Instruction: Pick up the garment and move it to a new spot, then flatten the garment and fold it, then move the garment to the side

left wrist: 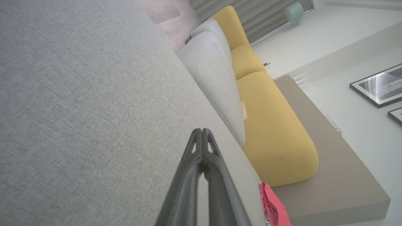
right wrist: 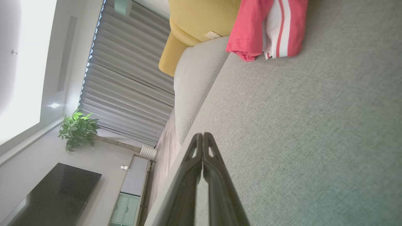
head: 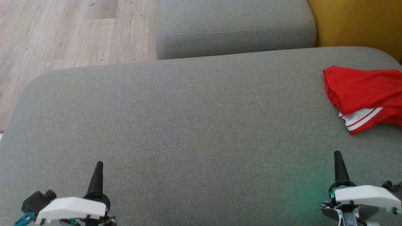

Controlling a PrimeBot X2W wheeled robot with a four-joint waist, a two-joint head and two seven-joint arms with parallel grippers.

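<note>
Waiting near the sofa's front edge, left gripper (head: 99,168) and right gripper (head: 337,157) had fingers pressed together, empty | garment (head: 364,94) lay folded at the sofa (head: 188,119) seat's far right | step judged: final, garment moved aside | next: nothing but confirming placement.

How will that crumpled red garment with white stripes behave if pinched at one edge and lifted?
The crumpled red garment with white stripes lies in soft folds, so it will probably hang limp and unfurl. It looks thin, likely light. On the woven grey sofa cushion it may drag and bunch rather than slide.
</note>
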